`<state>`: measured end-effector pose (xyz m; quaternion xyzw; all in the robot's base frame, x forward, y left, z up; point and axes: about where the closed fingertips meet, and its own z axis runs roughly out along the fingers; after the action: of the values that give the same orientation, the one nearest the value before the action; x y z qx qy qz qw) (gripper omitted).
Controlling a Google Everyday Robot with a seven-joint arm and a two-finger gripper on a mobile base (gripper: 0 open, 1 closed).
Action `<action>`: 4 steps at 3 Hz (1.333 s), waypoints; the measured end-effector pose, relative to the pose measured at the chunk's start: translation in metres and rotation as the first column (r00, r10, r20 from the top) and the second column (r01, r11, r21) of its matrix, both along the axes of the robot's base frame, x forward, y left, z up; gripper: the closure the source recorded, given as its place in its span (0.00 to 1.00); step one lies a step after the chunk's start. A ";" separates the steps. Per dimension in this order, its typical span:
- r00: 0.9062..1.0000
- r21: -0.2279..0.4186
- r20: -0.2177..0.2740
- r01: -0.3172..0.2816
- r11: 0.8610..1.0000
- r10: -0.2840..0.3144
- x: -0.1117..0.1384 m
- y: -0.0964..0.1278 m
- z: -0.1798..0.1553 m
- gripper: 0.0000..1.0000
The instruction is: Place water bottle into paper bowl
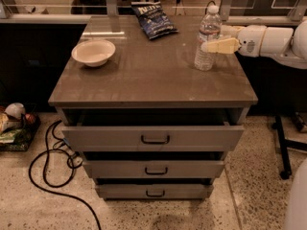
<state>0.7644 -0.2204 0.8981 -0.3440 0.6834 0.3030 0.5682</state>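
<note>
The water bottle point(206, 59), clear ribbed plastic with a white cap and a white-and-red label, stands upright at the right side of the brown cabinet top point(153, 75). My gripper point(211, 38) reaches in from the right at the bottle's label height. It is open, with one cream finger point(218, 45) in front of the bottle and the other behind it. The paper bowl point(93, 52), cream-white and empty, sits at the far left of the top, well apart from the bottle.
A dark blue chip bag point(154, 19) lies at the back centre of the top. Three drawers point(153, 138) stand pulled out below the front edge. A black cable point(48, 171) loops on the floor at left. A black stand point(283, 147) is at right.
</note>
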 end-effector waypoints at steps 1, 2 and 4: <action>1.000 0.013 0.023 -0.010 1.000 0.010 0.006 0.011 0.007 0.42; 1.000 0.014 0.022 -0.016 1.000 0.015 0.007 0.015 0.007 0.65; 1.000 0.016 0.019 -0.025 1.000 0.025 0.009 0.022 0.005 1.00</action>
<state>0.7730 -0.1985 0.9031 -0.3507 0.6712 0.3123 0.5736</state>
